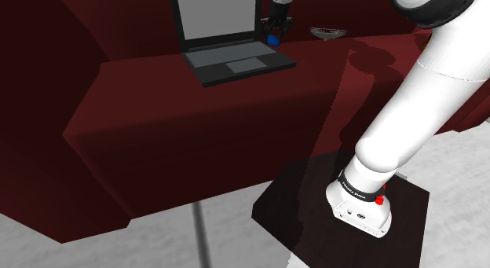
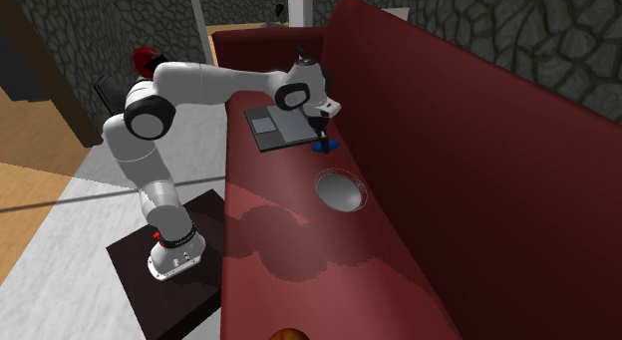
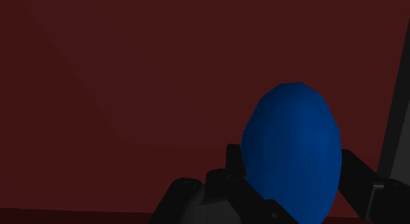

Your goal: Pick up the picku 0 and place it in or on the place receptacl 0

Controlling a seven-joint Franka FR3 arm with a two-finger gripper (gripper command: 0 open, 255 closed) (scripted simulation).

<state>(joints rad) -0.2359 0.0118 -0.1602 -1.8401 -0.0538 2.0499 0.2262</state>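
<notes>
A blue egg-shaped object [image 3: 292, 150] sits between my two black fingers [image 3: 233, 162], which touch it on both sides, so the gripper [image 3: 292, 167] is shut on it. In the shoulder view the gripper [image 1: 276, 27] stands on the dark red sofa seat just right of the laptop, with the blue object [image 1: 273, 39] at its tip. In the second exterior view the gripper [image 2: 321, 132] points down at the blue object [image 2: 325, 146], low over the seat. A round grey bowl [image 2: 340, 189] [image 1: 326, 31] lies on the seat a short way nearer the camera.
An open grey laptop [image 1: 234, 60] [image 2: 274, 127] rests on the seat beside the gripper. The sofa's tall red backrest [image 2: 449, 139] rises right behind the bowl and the object. My stand [image 2: 164, 273] is on the floor in front of the sofa.
</notes>
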